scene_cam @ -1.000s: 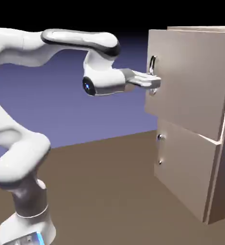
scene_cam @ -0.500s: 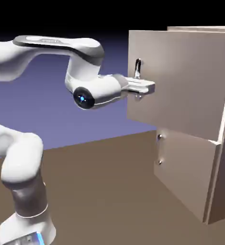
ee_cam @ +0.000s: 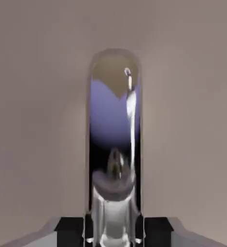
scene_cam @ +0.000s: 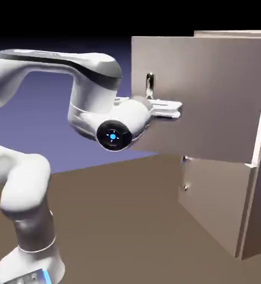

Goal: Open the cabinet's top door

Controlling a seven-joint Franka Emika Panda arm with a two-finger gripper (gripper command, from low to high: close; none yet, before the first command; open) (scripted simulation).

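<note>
The tall beige cabinet (scene_cam: 260,166) stands at the right of the exterior view. Its top door (scene_cam: 210,100) is swung well out toward the left, hinged on the right. A vertical curved silver bar handle (scene_cam: 150,84) sits near the door's free left edge. My gripper (scene_cam: 165,108) reaches in from the left and is shut on that handle. In the hand view the silver handle (ee_cam: 114,144) fills the middle, running up from between my dark fingertips (ee_cam: 69,229), with the beige top door (ee_cam: 38,120) behind it.
Below the top door the lower beige panel (scene_cam: 216,199) with two small round knobs (scene_cam: 185,160) stays closed. My white arm's elbow and forearm (scene_cam: 60,66) arch across the upper left, and its base (scene_cam: 27,260) stands at the lower left on the brown table (scene_cam: 127,222).
The top door has swung further open toward the left, its free edge moving left with the handle. My gripper has pulled back leftward with the handle still held, and the wrist has turned toward the camera.
</note>
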